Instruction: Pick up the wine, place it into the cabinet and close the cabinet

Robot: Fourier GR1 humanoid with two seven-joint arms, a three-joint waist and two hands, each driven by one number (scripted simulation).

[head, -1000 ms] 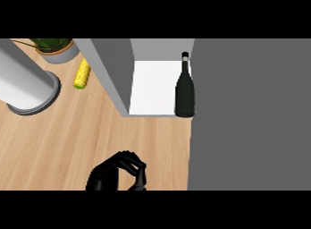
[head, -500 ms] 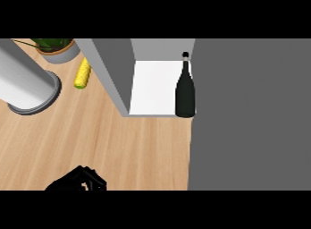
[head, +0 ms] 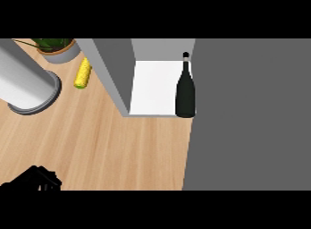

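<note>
One black hand (head: 36, 179) is seen at the near left edge of the light wooden counter (head: 119, 147). It cannot be told if its fingers are open or curled, because only a dark bit of it shows, and nothing is seen in it. A second ago it was closer to the middle of the counter; now it has been pulled back to the left and partly out of view. No other hand is seen.

The tall dark glass wine bottle (head: 185, 89) is stood upright on the white shelf floor (head: 155, 87) inside the grey cabinet (head: 112, 67), at the right side, close to the front edge. It has not been moved in the last second. So the putting-in part looks done, and the closing part is judged to be what is left.

The wide dark grey cabinet door (head: 257, 116) is seen at the right, and it is still open. Nothing is seen in the way of the door, but the bottle is very near the shelf edge, so it could be bumped.

Far to the left, a yellow corn cob (head: 83, 74) is laid beside a green plant in a grey pot (head: 58, 48). A big grey round can (head: 16, 82) is stood at the left, well apart from the cabinet.
</note>
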